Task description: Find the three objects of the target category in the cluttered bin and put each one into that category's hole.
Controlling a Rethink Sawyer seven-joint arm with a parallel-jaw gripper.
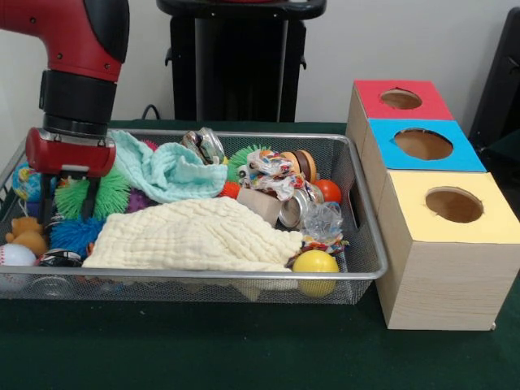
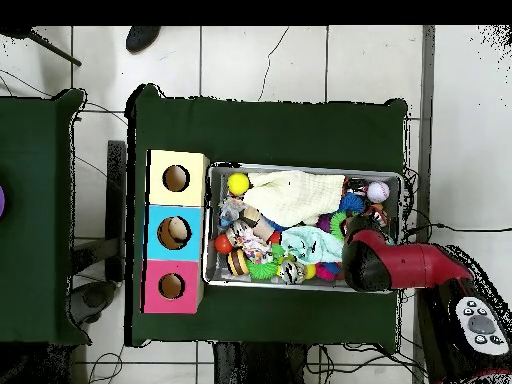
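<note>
The gripper (image 1: 68, 197), fingers spread and empty, is hovering over the bin (image 1: 370, 268) — risking snagging the green spiky ball (image 1: 101, 197); the teddy bear (image 1: 27, 236) is sitting beside it.

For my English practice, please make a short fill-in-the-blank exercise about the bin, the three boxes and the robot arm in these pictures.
1. In the front view, the box nearest the camera has a ______ top, and the blue-topped box stands behind it.
2. The hole for the plush animals is cut in the ______ top.
3. The brown teddy bear lies at the ______ end of the bin in the front view.
4. The gripper hangs over the spiky ______ ball.

Missing words: yellow; red; left; green
</note>
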